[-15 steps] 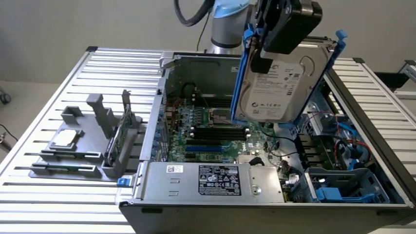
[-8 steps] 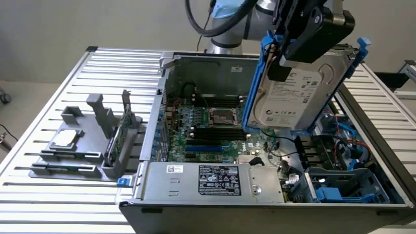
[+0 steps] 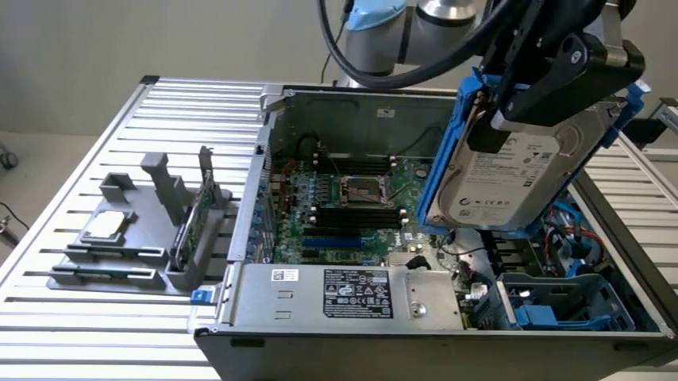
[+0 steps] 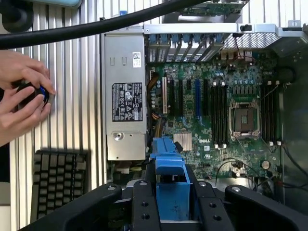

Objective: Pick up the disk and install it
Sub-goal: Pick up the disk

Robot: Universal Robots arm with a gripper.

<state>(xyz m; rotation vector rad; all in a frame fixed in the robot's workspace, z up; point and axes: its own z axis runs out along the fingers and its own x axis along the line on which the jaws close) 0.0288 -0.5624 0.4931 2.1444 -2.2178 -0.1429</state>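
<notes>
1. The gripper body is cut off by the frame edge in the wrist view. The disk is hidden by it, apart from a blue carrier end clamped between the jaws.
2. In the exterior view, the upper disk face is covered by the gripper. The disk label text is too small to be read.
3. The arm is cut off by the exterior view's upper edge.
4. The case is cut off by the exterior view's lower edge.
5. The hands are cut off at the frame edge. A dark object held in them is mostly covered and cannot be identified.
6. The keyboard is partly hidden by the gripper.
</notes>
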